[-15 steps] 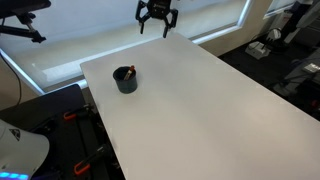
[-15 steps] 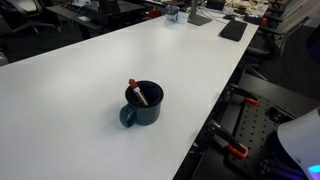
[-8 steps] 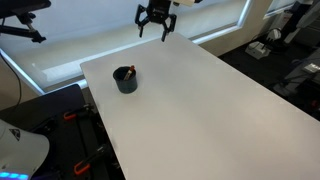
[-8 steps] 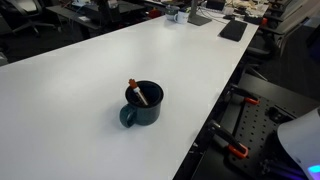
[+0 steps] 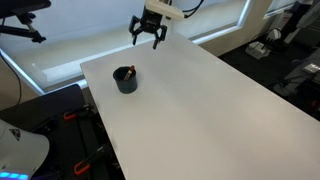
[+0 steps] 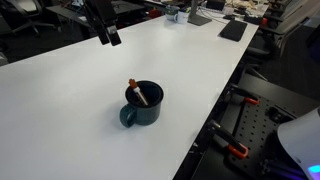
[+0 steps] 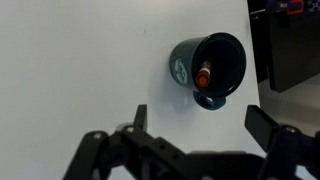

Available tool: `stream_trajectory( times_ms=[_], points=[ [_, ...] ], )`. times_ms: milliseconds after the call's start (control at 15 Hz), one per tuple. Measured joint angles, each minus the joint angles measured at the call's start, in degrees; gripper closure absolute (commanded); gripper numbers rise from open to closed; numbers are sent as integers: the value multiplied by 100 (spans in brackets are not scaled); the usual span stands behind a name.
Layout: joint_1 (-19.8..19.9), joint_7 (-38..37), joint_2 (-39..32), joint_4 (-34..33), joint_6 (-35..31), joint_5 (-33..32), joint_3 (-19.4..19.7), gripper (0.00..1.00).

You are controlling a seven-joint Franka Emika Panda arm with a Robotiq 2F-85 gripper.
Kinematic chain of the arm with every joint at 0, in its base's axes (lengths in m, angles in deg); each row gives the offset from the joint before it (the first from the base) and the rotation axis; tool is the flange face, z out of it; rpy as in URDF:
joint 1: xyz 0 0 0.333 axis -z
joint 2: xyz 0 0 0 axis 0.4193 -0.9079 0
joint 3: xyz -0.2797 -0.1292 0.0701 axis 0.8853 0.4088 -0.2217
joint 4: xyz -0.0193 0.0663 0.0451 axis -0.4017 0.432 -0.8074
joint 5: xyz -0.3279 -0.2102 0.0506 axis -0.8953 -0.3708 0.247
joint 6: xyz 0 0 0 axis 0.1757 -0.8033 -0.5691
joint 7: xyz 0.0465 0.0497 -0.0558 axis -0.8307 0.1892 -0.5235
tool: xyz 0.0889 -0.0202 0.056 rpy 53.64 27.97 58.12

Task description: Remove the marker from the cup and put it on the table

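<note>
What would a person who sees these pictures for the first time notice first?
The small dark cylindrical cup with a handle stands on the large plain white table, near one edge, and a thin reddish-orange marker leans inside it. In an exterior view the black gripper hangs open above the far end of the table, well apart from the cup.
</note>
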Motion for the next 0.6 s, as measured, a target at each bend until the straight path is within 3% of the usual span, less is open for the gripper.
stream_trajectory(
  times_ms=[600],
  points=[
    [-24, 3, -75, 5, 0, -1, -21, 0]
  ],
)
